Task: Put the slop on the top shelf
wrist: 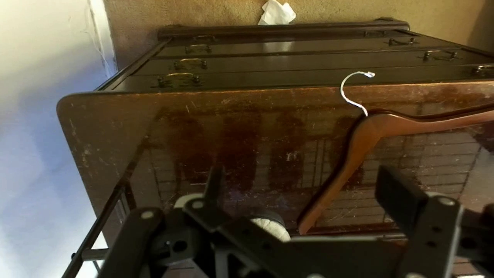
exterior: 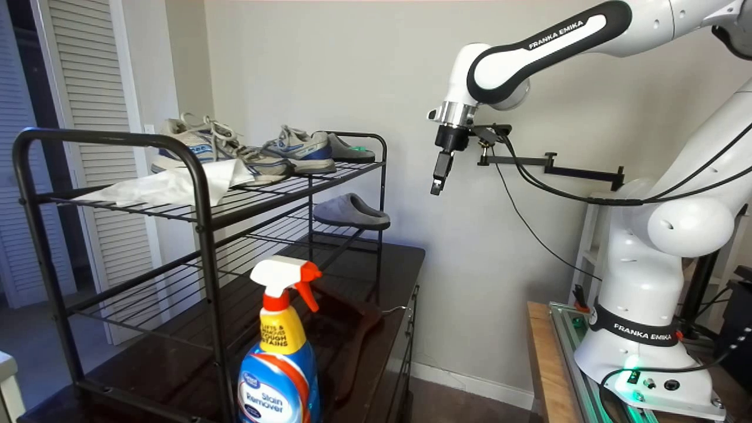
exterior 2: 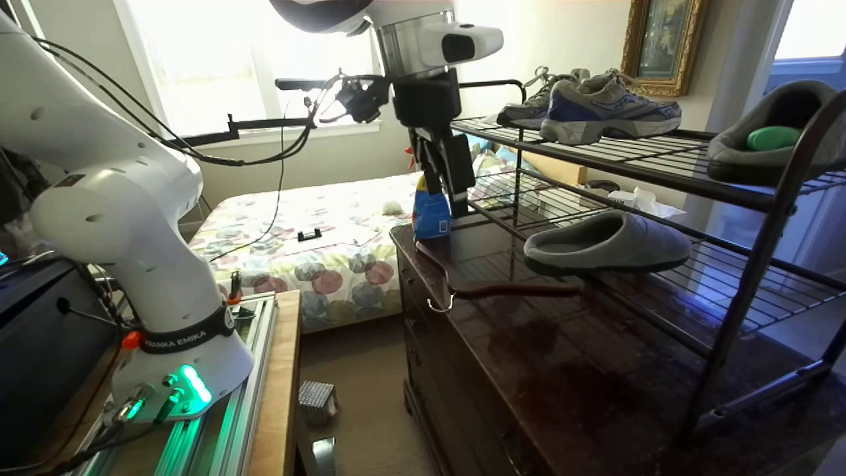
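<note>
The slop, a grey slip-on with a thin dark sole, sits on the tier below the top shelf of the black rack. It lies at the rack's end in both exterior views. In the wrist view only its pale rounded end shows behind the gripper's linkage. The top shelf bears a matching slip-on with a green object inside, and grey sneakers. My gripper is open and empty, apart from the rack and slop, pointing down. Its fingers are spread in the wrist view.
Sneakers and a white sheet lie on the top shelf. The rack stands on a dark dresser. A spray bottle and a wooden hanger are on the dresser. The rack's end rail rises beside the slop.
</note>
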Robot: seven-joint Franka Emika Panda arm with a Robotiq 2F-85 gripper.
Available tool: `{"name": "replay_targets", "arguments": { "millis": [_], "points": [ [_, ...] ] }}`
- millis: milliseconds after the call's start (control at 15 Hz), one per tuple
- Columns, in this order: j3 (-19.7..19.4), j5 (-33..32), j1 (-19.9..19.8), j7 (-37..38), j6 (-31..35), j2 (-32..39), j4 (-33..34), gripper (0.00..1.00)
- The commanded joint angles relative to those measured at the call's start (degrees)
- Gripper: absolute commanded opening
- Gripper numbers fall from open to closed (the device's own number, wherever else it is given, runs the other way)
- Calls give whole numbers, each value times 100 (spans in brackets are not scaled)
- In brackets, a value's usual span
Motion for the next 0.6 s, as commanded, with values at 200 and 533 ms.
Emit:
{"name": "replay_targets", "arguments": {
  "millis": [200,533],
  "points": [
    [-124,117,82,-670,-18,267,264,100],
    [-190,340,227,-808,564,627,320,100]
  ]
}}
